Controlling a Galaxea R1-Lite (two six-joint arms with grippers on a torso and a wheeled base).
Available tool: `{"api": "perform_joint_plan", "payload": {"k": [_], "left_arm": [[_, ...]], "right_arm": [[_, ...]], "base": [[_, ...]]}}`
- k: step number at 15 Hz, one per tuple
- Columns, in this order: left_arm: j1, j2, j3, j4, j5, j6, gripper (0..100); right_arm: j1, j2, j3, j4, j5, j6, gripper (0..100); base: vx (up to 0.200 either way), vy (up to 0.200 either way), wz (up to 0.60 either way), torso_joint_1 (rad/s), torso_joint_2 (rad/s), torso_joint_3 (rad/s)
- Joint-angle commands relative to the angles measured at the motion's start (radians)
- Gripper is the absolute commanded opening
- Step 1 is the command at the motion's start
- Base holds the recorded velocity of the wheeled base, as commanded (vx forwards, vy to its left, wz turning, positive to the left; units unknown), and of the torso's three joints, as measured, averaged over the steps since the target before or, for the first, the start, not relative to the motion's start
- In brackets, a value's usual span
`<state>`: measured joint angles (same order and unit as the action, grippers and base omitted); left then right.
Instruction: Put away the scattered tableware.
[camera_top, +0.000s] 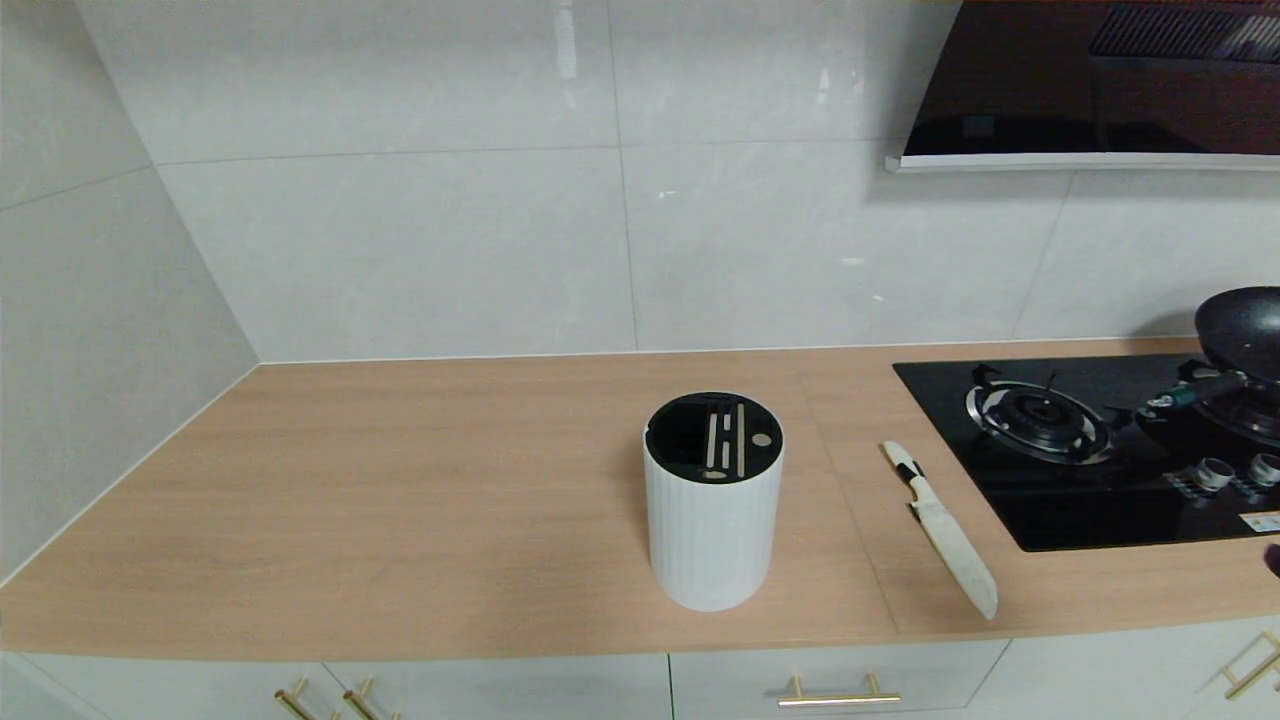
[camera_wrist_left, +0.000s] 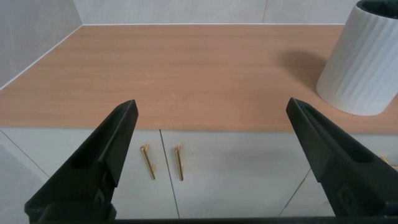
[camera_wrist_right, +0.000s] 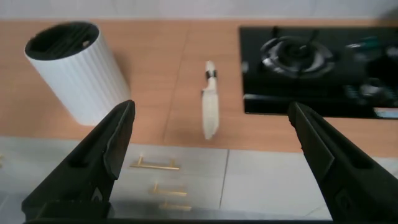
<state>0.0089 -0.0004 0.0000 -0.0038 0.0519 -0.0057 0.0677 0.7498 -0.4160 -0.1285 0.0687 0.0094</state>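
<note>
A white knife (camera_top: 945, 530) with a black band on its handle lies flat on the wooden counter (camera_top: 400, 480), between the holder and the stove; it also appears in the right wrist view as the knife (camera_wrist_right: 211, 107). A white ribbed cylindrical holder (camera_top: 712, 500) with a black slotted top stands upright mid-counter, seen too as the holder (camera_wrist_right: 78, 71) and the holder (camera_wrist_left: 364, 59). My left gripper (camera_wrist_left: 211, 155) is open, held off the counter's front edge over the cabinet doors. My right gripper (camera_wrist_right: 208, 158) is open as well, in front of the counter edge, short of the knife.
A black gas stove (camera_top: 1090, 440) occupies the counter's right end, with a dark pan (camera_top: 1240, 325) on its far burner. White cabinet doors with gold handles (camera_top: 838, 695) run below the counter. Tiled walls close the back and left sides.
</note>
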Motion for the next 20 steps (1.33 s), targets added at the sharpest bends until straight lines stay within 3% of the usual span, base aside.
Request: {"api": "perform_joint_plan", "payload": {"k": [1, 6, 14, 20], "left_arm": [[0.000, 0.000, 0.000, -0.001, 0.002, 0.000, 100], [0.000, 0.000, 0.000, -0.001, 0.000, 0.000, 100], [0.000, 0.000, 0.000, -0.001, 0.000, 0.000, 100], [0.000, 0.000, 0.000, -0.001, 0.000, 0.000, 100]], "right_arm": [[0.073, 0.439, -0.113, -0.157, 0.003, -0.002, 100], [0.080, 0.738, -0.262, -0.189, 0.008, -0.003, 100], [0.052, 1.217, -0.259, -0.597, -0.021, -0.002, 100], [0.054, 1.422, -0.274, -0.770, -0.064, 0.001, 100]], "base": [[0.000, 0.000, 0.00, 0.000, 0.00, 0.000], [0.000, 0.000, 0.00, 0.000, 0.00, 0.000], [0.000, 0.000, 0.00, 0.000, 0.00, 0.000], [0.000, 0.000, 0.00, 0.000, 0.00, 0.000]]}}
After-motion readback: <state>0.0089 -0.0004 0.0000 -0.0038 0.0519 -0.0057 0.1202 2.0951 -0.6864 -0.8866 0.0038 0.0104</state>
